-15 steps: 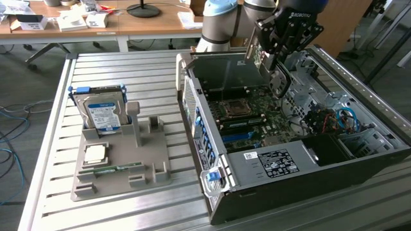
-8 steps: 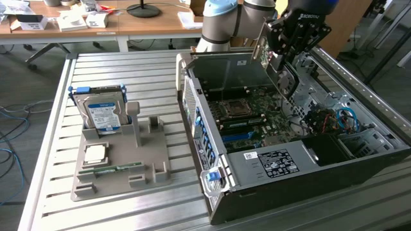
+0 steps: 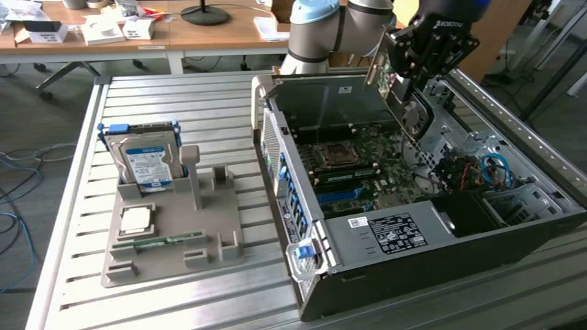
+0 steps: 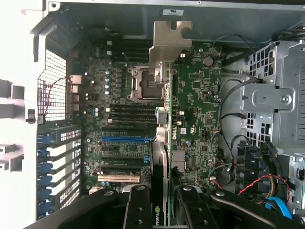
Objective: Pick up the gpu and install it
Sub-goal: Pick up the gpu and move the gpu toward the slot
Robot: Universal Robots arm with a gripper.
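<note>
The end effector [image 3: 413, 69] is clamped on the gpu [image 3: 400, 96], holding it on edge in the air above the open computer case [image 3: 385, 237], over the far part of the motherboard [image 3: 362, 172]. In the wrist view the gpu [image 4: 167, 119] is seen edge-on, its silver bracket [image 4: 169, 45] pointing toward the case wall. On the table [image 3: 183, 96], at the exterior view's left, a gray holder [image 3: 211, 247] carries an upright hard drive [image 3: 147, 161].
</note>
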